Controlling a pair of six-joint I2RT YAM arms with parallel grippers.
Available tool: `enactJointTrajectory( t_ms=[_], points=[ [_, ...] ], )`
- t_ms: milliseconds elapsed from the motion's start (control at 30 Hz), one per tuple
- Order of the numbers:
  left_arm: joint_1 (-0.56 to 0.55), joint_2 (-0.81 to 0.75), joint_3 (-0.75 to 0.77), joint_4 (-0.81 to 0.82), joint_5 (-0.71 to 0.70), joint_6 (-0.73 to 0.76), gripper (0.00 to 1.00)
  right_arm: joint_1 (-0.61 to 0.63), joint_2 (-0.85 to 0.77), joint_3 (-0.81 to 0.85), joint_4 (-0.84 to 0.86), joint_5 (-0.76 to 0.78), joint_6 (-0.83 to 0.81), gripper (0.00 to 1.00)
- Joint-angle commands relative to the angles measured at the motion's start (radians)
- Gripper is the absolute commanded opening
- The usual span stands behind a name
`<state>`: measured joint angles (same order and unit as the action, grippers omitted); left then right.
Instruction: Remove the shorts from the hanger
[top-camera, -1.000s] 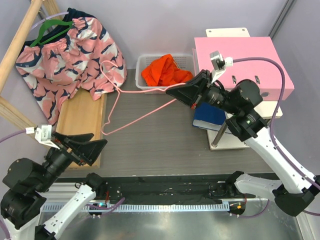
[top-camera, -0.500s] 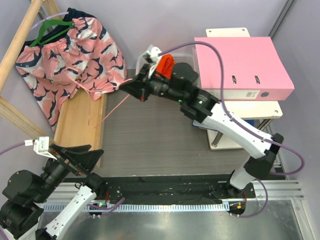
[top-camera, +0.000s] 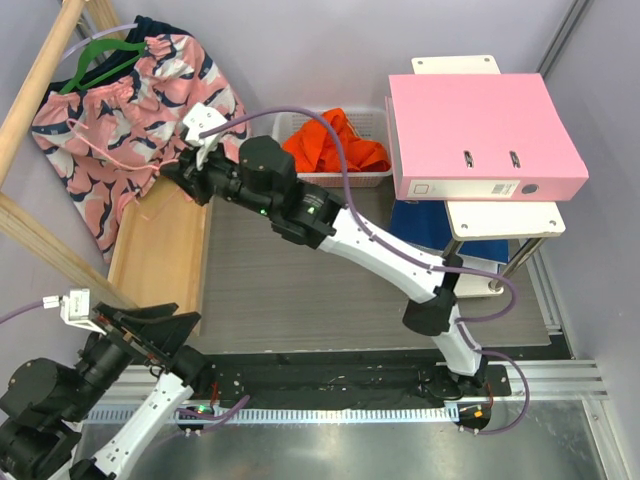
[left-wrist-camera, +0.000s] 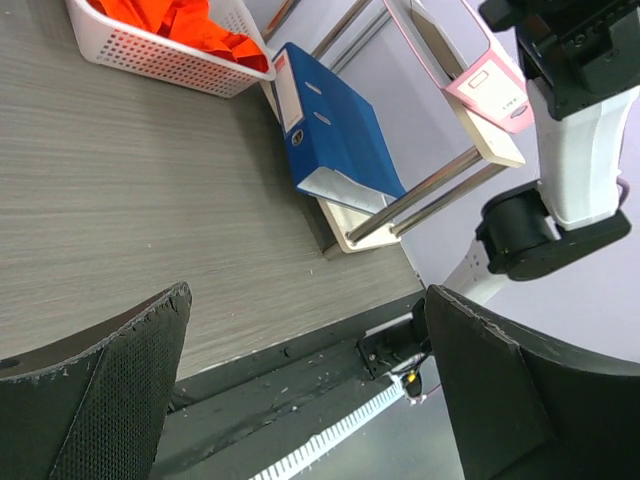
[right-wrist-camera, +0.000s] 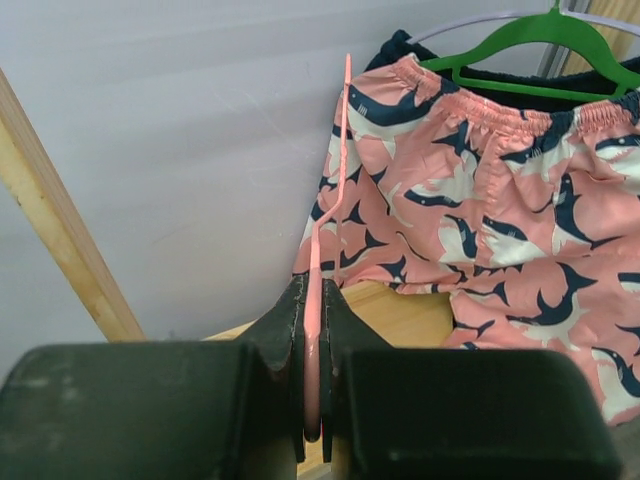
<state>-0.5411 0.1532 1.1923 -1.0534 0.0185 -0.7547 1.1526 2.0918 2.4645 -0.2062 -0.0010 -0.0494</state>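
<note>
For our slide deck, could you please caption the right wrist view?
Right gripper shut on the pale pink wire hanger, facing a patterned pink garment on a green hanger.

Tabletop (top-camera: 300, 300) room lies between wooden board (top-camera: 155, 250) and binder stand (top-camera: 505, 218), crossed by the right arm (top-camera: 370, 250).

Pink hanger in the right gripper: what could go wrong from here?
1. The pink hanger reaches up beside the patterned shorts on the green hanger and could snag them.
2. The right gripper pinches only thin wire, which might swivel or slip out.
</note>
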Motion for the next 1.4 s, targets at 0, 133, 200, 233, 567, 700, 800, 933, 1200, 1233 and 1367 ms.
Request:
enactJointTrajectory(
  t_ms=[0, 133, 200, 233, 567, 700, 800, 933, 1200, 1233, 1367],
  points=[
    [0.000, -0.029, 0.010, -0.026, -0.011, -0.017, 0.97, 0.016, 0.047, 0.122, 0.057, 0.033, -0.069, 0.01],
    [-0.002, -0.038, 0.015, -0.042, -0.009, -0.029, 0.97, 0.062, 0.080, 0.126, 0.158, 0.055, -0.130, 0.01],
    [-0.002, -0.044, 0.016, -0.045, -0.011, -0.035, 0.97, 0.070, 0.128, 0.183, 0.177, 0.044, -0.142, 0.01],
    [0.000, -0.046, 0.018, -0.043, -0.012, -0.040, 0.97, 0.075, 0.142, 0.200, 0.200, 0.039, -0.144, 0.01],
    [-0.002, -0.078, 0.023, -0.062, -0.012, -0.067, 0.97, 0.110, 0.214, 0.248, 0.453, 0.052, -0.156, 0.01],
    [-0.002, -0.075, 0.021, -0.056, -0.011, -0.067, 0.97, 0.124, 0.231, 0.273, 0.531, 0.059, -0.168, 0.01],
    [-0.002, -0.072, 0.018, -0.046, -0.012, -0.071, 0.97, 0.127, 0.228, 0.274, 0.562, 0.061, -0.173, 0.01],
    [0.000, -0.069, 0.004, -0.040, -0.011, -0.069, 0.97, 0.130, 0.217, 0.268, 0.580, 0.079, -0.185, 0.01],
    [-0.002, -0.073, 0.007, -0.045, -0.046, -0.064, 0.97, 0.163, 0.052, -0.041, 0.745, 0.144, -0.233, 0.01],
    [-0.003, -0.072, 0.006, -0.046, -0.048, -0.064, 0.97, 0.173, 0.042, -0.062, 0.760, 0.156, -0.259, 0.01],
    [-0.003, -0.075, 0.004, -0.053, -0.046, -0.066, 0.97, 0.196, 0.018, -0.107, 0.790, 0.213, -0.296, 0.01]
  ],
)
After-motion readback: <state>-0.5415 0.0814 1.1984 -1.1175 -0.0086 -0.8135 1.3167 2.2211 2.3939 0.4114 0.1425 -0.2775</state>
